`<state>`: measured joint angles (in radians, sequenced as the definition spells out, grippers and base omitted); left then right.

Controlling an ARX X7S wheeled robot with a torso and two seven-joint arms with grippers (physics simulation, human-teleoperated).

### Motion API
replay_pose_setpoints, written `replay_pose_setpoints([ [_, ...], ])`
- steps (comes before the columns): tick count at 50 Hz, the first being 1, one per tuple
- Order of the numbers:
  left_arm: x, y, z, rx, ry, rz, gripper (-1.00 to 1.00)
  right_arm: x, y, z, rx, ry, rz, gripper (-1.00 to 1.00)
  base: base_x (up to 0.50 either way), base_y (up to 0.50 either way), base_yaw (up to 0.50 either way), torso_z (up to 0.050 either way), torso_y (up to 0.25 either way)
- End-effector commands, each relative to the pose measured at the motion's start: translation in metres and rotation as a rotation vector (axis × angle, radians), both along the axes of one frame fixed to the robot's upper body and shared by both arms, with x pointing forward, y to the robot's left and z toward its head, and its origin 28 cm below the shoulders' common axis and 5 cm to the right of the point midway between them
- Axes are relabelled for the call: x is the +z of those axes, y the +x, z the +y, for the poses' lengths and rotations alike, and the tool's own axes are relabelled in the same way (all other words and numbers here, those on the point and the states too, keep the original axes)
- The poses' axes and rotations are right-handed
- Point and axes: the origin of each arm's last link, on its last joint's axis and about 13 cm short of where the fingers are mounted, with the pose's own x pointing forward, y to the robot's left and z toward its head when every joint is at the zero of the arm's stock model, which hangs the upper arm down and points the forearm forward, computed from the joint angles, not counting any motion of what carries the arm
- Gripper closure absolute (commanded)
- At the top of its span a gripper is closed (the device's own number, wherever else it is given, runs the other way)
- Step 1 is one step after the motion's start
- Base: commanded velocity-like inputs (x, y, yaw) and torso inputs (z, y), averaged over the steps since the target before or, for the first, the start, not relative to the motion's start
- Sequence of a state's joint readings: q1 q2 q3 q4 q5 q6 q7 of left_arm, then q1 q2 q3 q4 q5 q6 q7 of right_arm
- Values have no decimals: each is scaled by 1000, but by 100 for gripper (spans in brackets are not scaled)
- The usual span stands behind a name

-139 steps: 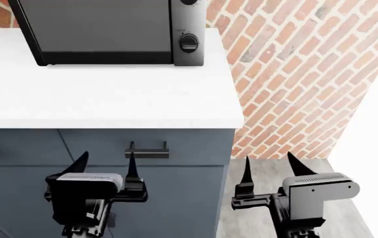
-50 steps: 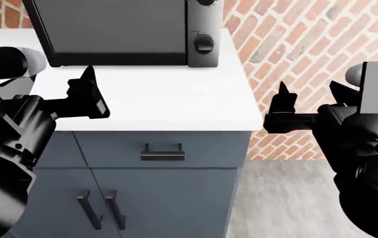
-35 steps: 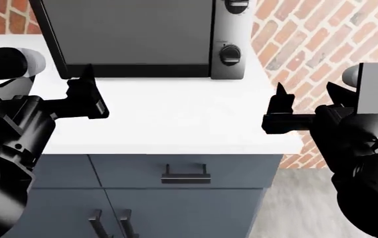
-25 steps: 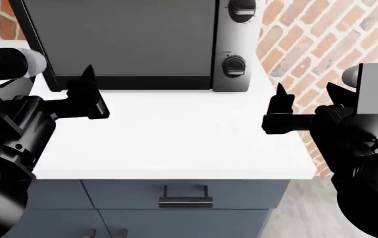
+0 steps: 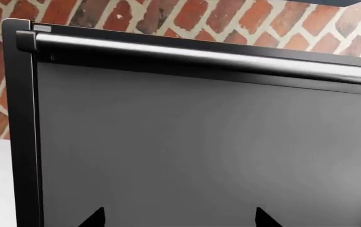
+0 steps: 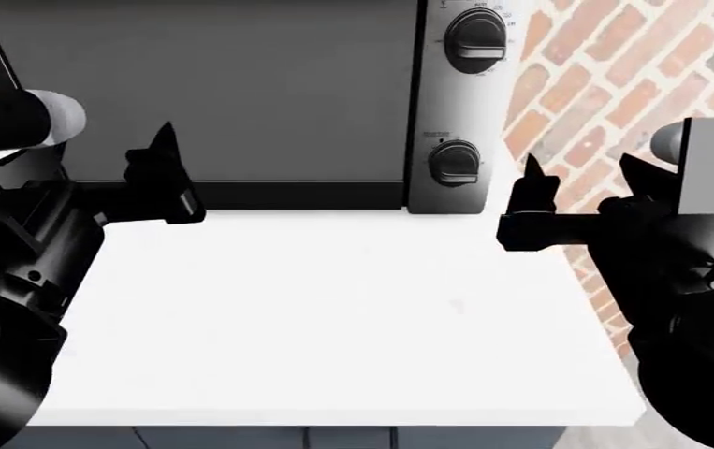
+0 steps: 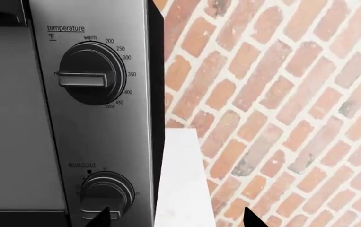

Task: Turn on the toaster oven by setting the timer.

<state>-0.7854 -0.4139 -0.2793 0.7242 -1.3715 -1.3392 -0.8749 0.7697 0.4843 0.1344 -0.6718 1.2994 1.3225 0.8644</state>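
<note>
Both grippers hovered short of the toaster oven.
Left gripper and right gripper were spread, empty; timer untouched.

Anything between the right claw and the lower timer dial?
Nothing visible. The right claw hangs open beside the silver control strip, with only bare white counter and air before the small black round timer dial.

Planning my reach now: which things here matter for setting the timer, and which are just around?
For the job:
toaster oven
timer, the lower dial
right tool, nearest the timer, open and empty

Just around:
temperature dial
white counter
brick wall
left tool, facing the oven door
</note>
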Motion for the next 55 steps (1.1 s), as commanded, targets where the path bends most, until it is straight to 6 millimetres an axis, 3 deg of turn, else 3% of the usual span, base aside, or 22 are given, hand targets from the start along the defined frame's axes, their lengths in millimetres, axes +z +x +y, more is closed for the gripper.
replay_pose_setpoints([
  [1, 0, 0, 0, 2, -1, 0, -100, 0, -1, 0, -2, -2, -7, -100, 0, 0, 0, 0, 0],
  [25, -1, -1, 0, -4, -2, 0, -100, 16, -6, 0, -1, -716, -121, -100, 0, 0, 0, 0, 0],
  [42, -1, -1, 0, 0, -12, -1, -100, 17, 1, -9, -12, -953, -166, -100, 0, 0, 0, 0, 0],
  [55, 0, -2, 1, 2, -19, -3, -100, 22, 0, -8, 105, -1098, -214, -100, 0, 0, 0, 0, 0],
])
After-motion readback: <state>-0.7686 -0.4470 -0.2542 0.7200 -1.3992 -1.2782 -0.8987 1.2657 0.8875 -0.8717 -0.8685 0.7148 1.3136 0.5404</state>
